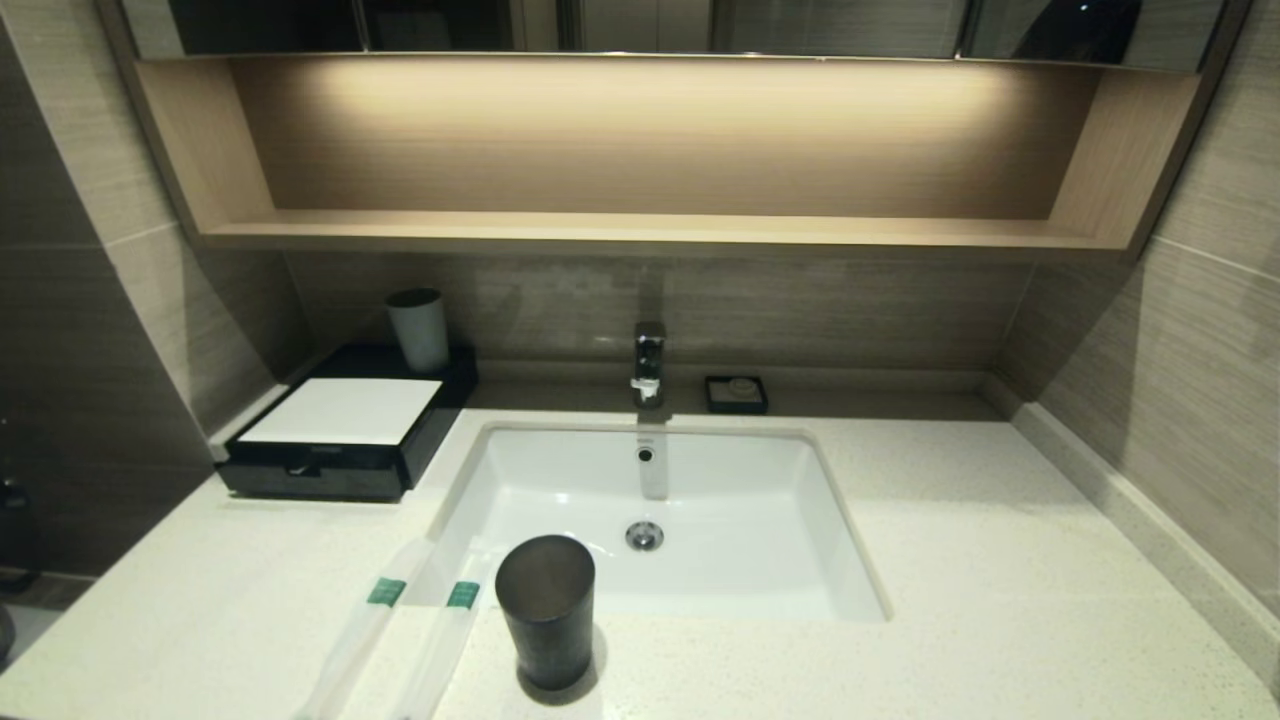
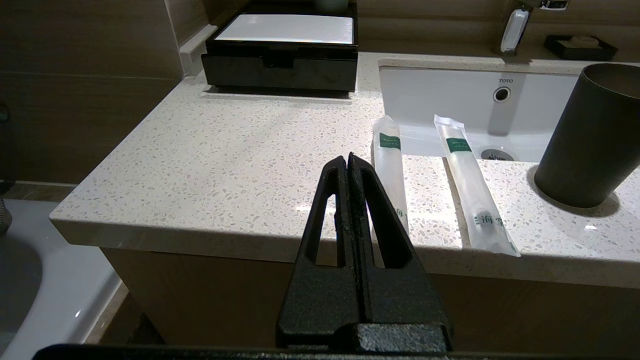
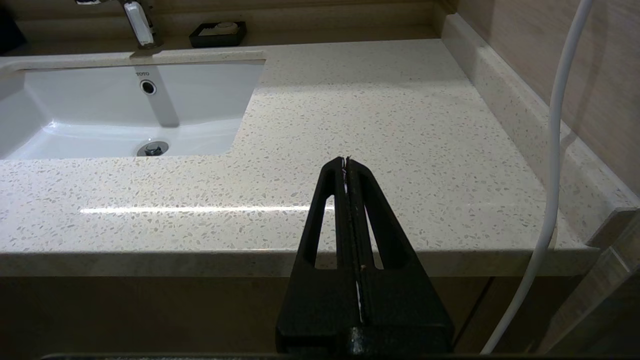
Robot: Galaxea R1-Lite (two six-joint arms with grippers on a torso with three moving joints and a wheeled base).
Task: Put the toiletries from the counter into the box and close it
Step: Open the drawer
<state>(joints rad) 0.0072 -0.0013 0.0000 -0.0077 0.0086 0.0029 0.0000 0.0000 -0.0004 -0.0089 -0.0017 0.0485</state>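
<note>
Nothing is started: both packets (image 2: pixel 390 172) (image 2: pixel 472 187) lie side by side at the near left of the tabletop (image 2: pixel 225 165), beside the dark cup (image 2: pixel 585 140). The box (image 2: pixel 282 55) sits far left, its drawer shut, so I'd pull that out first. The left pincer (image 2: pixel 348 159) and right pincer (image 3: pixel 346 161) hang before the near edge, pinched together, empty. Only the wrist views show them; the head view shows neither.

Two plastic-wrapped toiletry packets lie on the tabletop (image 1: pixel 1000 600): one (image 1: pixel 362 625) nearer the left edge, the other (image 1: pixel 440 640) beside it. There are two cups, a dark grey cup (image 1: pixel 546 610) and a pale cup (image 1: pixel 419 329). One black box (image 1: pixel 340 440), one soap dish (image 1: pixel 736 394), one faucet (image 1: pixel 649 362), one basin (image 1: pixel 700 560).
</note>
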